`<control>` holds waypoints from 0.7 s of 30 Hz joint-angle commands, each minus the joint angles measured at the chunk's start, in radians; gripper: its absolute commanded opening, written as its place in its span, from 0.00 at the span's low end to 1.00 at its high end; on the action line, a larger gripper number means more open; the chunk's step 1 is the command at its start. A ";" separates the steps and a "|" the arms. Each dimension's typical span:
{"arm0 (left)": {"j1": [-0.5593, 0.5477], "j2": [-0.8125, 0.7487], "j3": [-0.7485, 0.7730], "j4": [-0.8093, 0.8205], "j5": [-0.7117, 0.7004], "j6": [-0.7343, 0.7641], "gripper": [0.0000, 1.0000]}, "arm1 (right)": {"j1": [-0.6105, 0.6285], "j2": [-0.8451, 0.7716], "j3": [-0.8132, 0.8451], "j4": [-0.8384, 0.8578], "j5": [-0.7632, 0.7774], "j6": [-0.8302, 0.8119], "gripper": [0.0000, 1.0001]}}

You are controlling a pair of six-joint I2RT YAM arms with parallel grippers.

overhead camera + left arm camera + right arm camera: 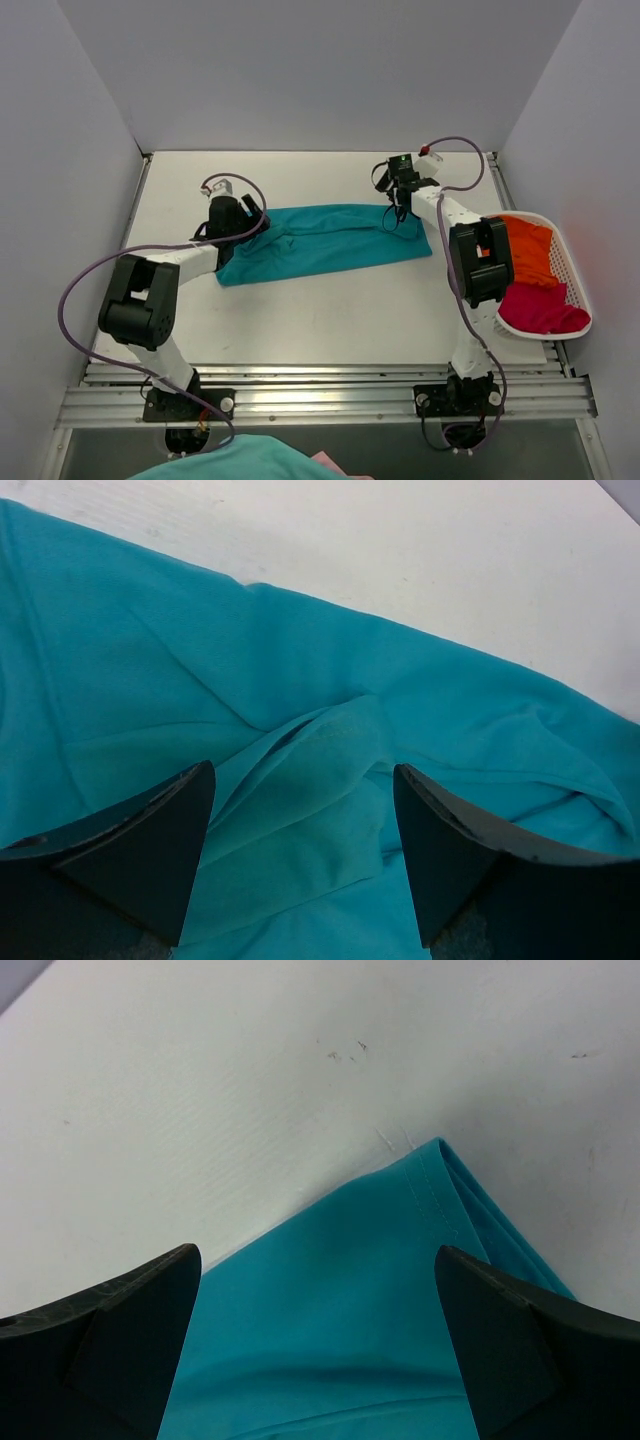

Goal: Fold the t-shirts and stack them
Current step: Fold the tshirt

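The teal t-shirt (pixel 325 242) lies folded into a long band across the table's middle. My left gripper (pixel 250 218) is open over its left end, with a rumpled fold of teal cloth (pixel 320 780) between the fingers. My right gripper (pixel 398 212) is open over its far right corner; the hemmed corner (pixel 430 1175) lies between the fingers. The orange t-shirt (pixel 528 250) and the magenta-red t-shirt (pixel 540 308) lie in the white basket (pixel 578 270) at the right.
The basket stands at the table's right edge beside the right arm. Grey walls enclose the table on the left, back and right. Bare white table (pixel 330 320) lies in front of the teal shirt.
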 commanded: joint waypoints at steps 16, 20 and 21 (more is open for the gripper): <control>0.062 0.166 0.148 0.142 0.232 0.166 0.73 | -0.020 0.114 0.070 0.021 -0.029 -0.036 1.00; 0.062 0.173 0.315 -0.082 0.262 0.369 0.75 | -0.028 0.114 0.063 0.037 -0.040 -0.044 0.99; 0.062 0.174 0.340 -0.112 0.260 0.397 0.75 | -0.028 0.117 0.063 0.038 -0.041 -0.045 1.00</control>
